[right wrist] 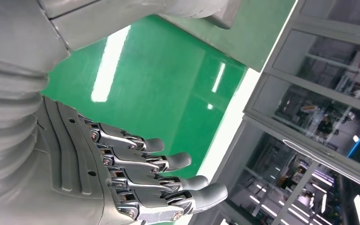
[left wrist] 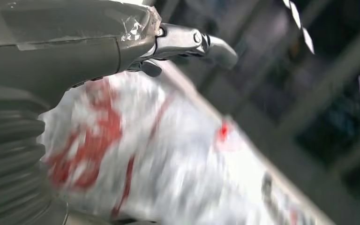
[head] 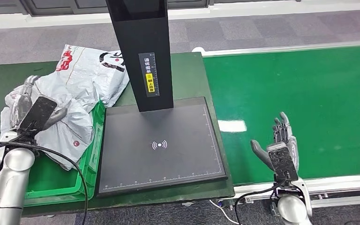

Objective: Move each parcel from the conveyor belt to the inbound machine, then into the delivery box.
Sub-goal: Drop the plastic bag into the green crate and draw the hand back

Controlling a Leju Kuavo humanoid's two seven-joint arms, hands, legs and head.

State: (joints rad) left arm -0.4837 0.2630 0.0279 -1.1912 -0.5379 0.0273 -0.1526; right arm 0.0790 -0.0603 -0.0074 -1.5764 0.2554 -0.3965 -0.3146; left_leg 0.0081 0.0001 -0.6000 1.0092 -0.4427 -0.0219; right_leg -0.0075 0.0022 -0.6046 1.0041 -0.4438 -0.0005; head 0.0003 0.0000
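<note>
Our left hand [head: 30, 105] moves open above the grey parcel [head: 68, 119], its fingers not closed on the film; the left wrist view gives a blur of white and red wrapper close under the thumb. That parcel lies slumped in the green box [head: 90, 161], which sits just left of the scanner plate [head: 161, 145], and a second bag [head: 96, 68] lies behind it, spilling over the box edge onto the table [head: 187, 70]. We judge both to be light, soft poly mailers: slack, crinkled and slippery, likely to sag and slide through a loose hold, so a bunched fold near the middle looks the surest place to take them. Our right hand [head: 281, 140] hovers above the near edge of the belt [head: 309, 93], fingers spread and straight, holding nothing. Where we see the belt it shows bare green. Between box and belt the black post [head: 143, 51] rises from the back of the plate, and anything carried across must pass in front of it.
</note>
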